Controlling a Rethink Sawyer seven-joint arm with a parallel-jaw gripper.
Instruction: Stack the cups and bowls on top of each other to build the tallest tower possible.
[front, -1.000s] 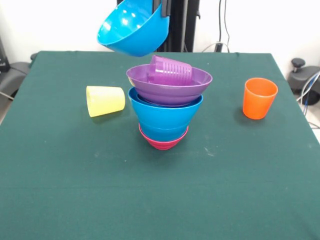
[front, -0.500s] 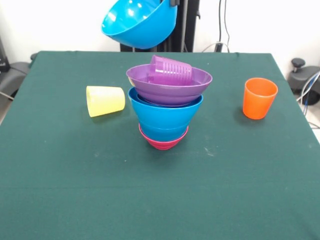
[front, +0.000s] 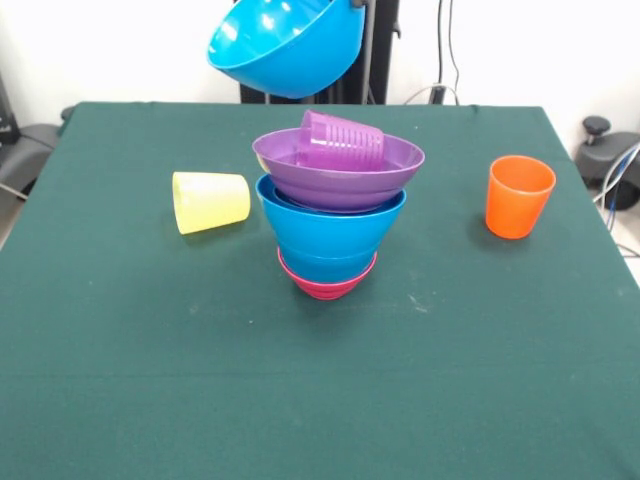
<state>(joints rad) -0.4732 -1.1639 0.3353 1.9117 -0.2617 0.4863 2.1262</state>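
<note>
Three cups (front: 211, 202), four visible bowls (front: 338, 170).

Green-clothed table (front: 150, 380) carrying three separate things

At the centre, a magenta bowl (front: 326, 284) sits on the cloth as the base of the tower (front: 332, 215). A yellow cup (front: 209, 202) lies on its side toward 10 o'clock, near the tower. An orange cup (front: 519, 196) stands upright toward 2 o'clock, well apart.

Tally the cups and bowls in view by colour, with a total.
Blue: 2, the lifted bowl and the bowl in the tower
Purple: 2, bowl and cup
Magenta: 1, bowl
Yellow: 1, cup
Orange: 1, cup
Total: 7
</note>
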